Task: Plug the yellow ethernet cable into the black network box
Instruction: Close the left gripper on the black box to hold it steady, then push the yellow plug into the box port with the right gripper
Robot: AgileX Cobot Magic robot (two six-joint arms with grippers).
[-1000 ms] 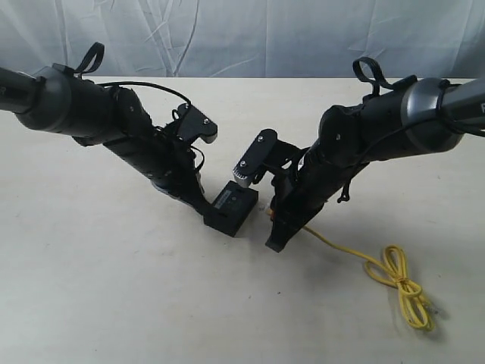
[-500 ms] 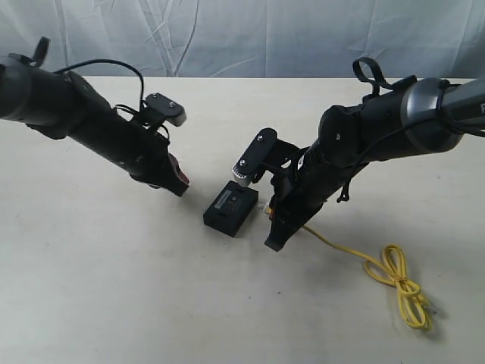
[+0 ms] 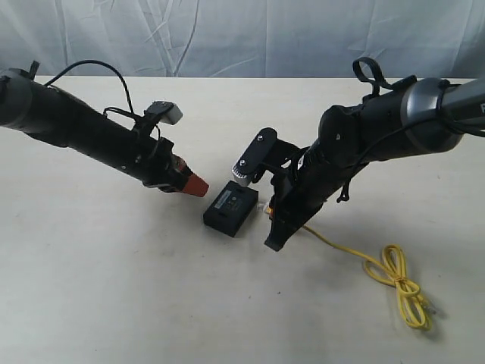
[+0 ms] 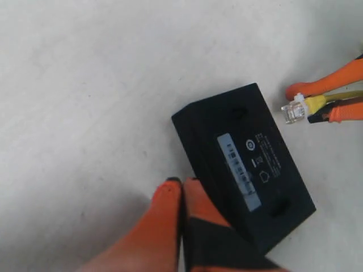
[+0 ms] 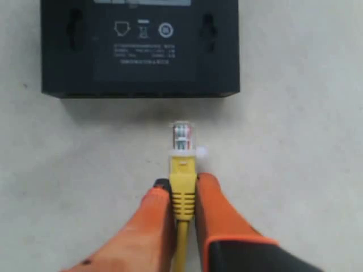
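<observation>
Lying flat near the middle of the off-white table (image 3: 114, 288), the small rectangular black plastic network box (image 5: 139, 45) carries a pale label strip (image 4: 238, 170) and printed symbols, the lettering too small to read. The clear plug (image 5: 182, 136) of the thin bright yellow ethernet cable (image 5: 182, 198) sits just off its side, not inserted. The right gripper (image 5: 182, 190) pinches the cord behind the plug between narrow-set orange fingers. Only the exterior view shows the cord trailing right to a tied loop (image 3: 394, 277); only the wrist views show the label up close. The left gripper (image 3: 198, 184), fingers pressed together and empty, points at the box from nearby.
</observation>
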